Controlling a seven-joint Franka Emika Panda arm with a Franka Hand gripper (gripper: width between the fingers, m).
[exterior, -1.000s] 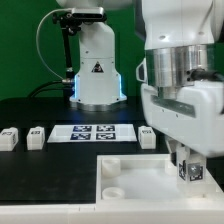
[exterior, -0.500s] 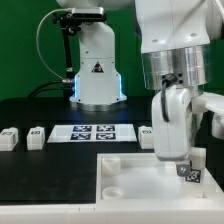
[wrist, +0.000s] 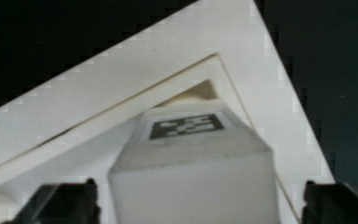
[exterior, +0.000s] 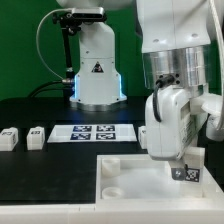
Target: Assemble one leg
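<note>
Gripper: the gripper (exterior: 184, 168) hangs over the near right corner of the plate, on the exterior view's right; its fingers (wrist: 66, 202) stand open around the leg.
Leg: the leg (wrist: 190, 172), a white block with a black-and-white tag on one face, sits between the two dark fingers. In the exterior view its tag (exterior: 180, 173) shows just below the gripper body.
Leg's place: low over the plate's right near corner; whether its end touches the plate or a socket I cannot tell, since the gripper hides that spot.
Plate: the large white plate (exterior: 125, 190) lies at the near edge of the black table, with a round socket (exterior: 106, 163) at its left far corner. The wrist view shows the plate's corner (wrist: 208, 40) narrowing beyond the leg.
Other legs: two more legs (exterior: 9, 138) stand on the table at the exterior view's left, well apart from the plate, and a third just right of the marker board.
Marker board: the marker board (exterior: 91, 132) lies flat on the table, far of the plate, between the two left legs and the arm.
Background: the robot base (exterior: 97, 72) stands behind the board.
</note>
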